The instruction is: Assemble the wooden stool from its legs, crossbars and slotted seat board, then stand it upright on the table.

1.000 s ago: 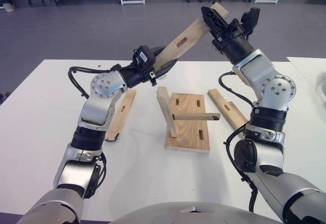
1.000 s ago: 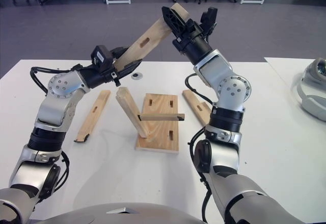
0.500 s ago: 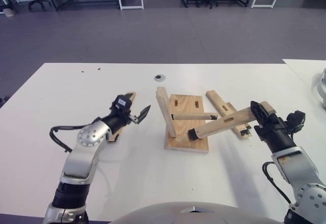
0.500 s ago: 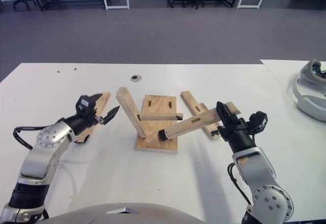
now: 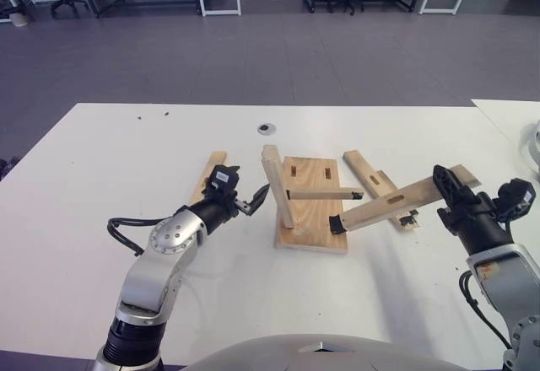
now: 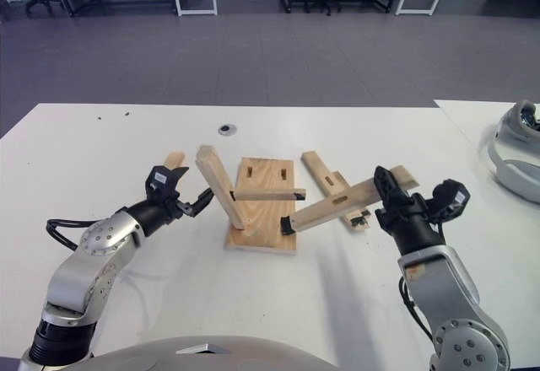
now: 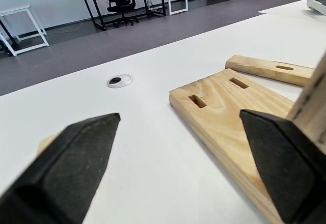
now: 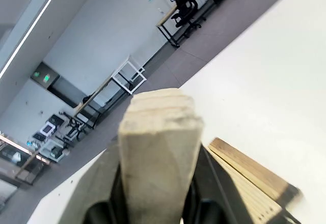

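Note:
The slotted seat board (image 5: pixel 310 187) lies flat mid-table. One leg (image 5: pixel 276 184) stands tilted in it, and a crossbar (image 5: pixel 325 193) sticks out of that leg to the right. My right gripper (image 5: pixel 447 192) is shut on the top end of a second leg (image 5: pixel 390 207), whose black-capped foot (image 5: pixel 336 224) rests on the board's near right corner. That leg's end (image 8: pixel 160 147) sits between the fingers in the right wrist view. My left gripper (image 5: pixel 250 201) is open just left of the tilted leg, holding nothing, its fingers (image 7: pixel 66 163) spread wide.
A loose leg (image 5: pixel 208 173) lies left of the board behind my left arm. Another wooden piece (image 5: pixel 369 173) lies right of the board, under the held leg. A cable grommet (image 5: pixel 267 127) sits behind the board. A white headset (image 6: pixel 516 147) lies at the right edge.
A second ago both grippers held the leg high. The left let go and moved in beside the tilted leg. The right lowered the leg's foot onto the board.

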Robot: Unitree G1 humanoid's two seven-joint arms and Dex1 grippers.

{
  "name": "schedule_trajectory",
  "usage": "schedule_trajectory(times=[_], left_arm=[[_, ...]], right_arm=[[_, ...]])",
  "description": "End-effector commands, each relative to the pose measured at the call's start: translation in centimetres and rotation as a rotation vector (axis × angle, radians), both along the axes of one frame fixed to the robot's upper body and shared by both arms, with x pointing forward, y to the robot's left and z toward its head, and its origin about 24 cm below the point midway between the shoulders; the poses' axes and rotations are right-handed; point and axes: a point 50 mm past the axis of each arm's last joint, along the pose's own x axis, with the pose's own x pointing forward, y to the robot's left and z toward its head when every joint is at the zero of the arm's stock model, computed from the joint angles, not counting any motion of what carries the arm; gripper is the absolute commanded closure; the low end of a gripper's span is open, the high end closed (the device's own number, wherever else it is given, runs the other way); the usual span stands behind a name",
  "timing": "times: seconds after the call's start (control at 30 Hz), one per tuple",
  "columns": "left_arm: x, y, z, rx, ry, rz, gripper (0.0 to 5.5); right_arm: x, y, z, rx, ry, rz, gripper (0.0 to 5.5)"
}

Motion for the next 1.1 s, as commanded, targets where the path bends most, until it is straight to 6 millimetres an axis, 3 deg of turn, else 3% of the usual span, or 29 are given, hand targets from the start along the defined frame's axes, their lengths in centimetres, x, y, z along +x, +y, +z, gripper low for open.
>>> schedule_trajectory(times=[0.03,0.27,0.47,0.6,0.77,0.97,1.1], left_arm=[[-0.4,-1.4,0.5,-0.035,0.027,-0.053,1.15],[-0.4,-3.9,0.9,-0.107,0.064,-0.120,1.15],[-0.6,-4.4,0.6,-0.111,0.085,-0.127,1.15],[-0.5,-4.7,0.9,-0.113,0.079,-0.136,1.15],[-0.5,-5.2,1.2,-0.116,0.071,-0.165,1.15],[0.2,-6.8,1.5,-0.137,0.069,-0.137,1.15],[-0.1,-8.2,1.7,-0.160,0.069,-0.139,1.15]], right_arm=[[0.8,0.2,-0.4,-0.165,0.089,-0.020,4.49],[2.4,2.2,1.5,-0.477,0.017,0.089,4.49],[1.1,3.1,-1.1,-0.472,0.081,0.146,4.49],[0.2,2.7,-2.2,-0.402,0.081,0.122,4.49],[1.2,3.9,-2.1,-0.575,0.091,0.242,4.49],[1.5,6.4,-2.6,-0.634,0.098,0.494,3.14],[1.8,7.0,-1.9,-0.626,0.029,0.541,2.44]])
